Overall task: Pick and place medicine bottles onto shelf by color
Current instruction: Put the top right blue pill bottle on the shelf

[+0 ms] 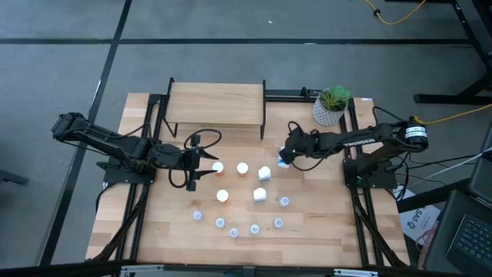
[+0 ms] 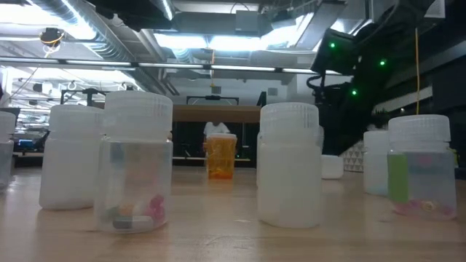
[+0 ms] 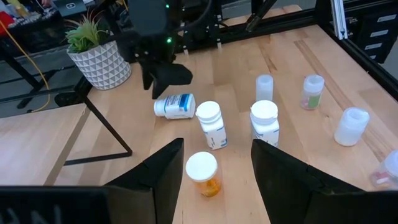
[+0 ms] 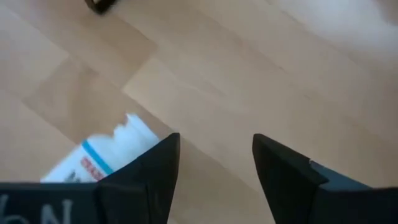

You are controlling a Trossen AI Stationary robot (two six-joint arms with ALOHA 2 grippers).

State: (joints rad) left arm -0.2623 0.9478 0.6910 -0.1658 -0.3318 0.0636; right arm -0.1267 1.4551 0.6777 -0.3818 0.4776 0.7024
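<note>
Orange bottles point(image 1: 218, 167) point(image 1: 242, 168) point(image 1: 223, 195), white bottles point(image 1: 264, 173) point(image 1: 260, 195) and several pale-blue vials point(image 1: 234, 231) stand on the table in front of the shelf point(image 1: 215, 104). My left gripper point(image 1: 201, 160) is open. Its fingers point(image 3: 168, 168) stand just short of an orange bottle point(image 3: 203, 173) and to either side of it. My right gripper point(image 1: 283, 156) is open and points down over a white bottle with a blue label point(image 4: 106, 155), which lies on its side point(image 3: 175, 106) beside one finger.
A white pot with a green plant point(image 1: 331, 106) stands at the far right corner. Black frame rails point(image 1: 357, 192) run along the table's sides. Upright white bottles point(image 3: 211, 124) point(image 3: 264, 121) stand between the two grippers. Bare wood lies along the near edge point(image 1: 246, 254).
</note>
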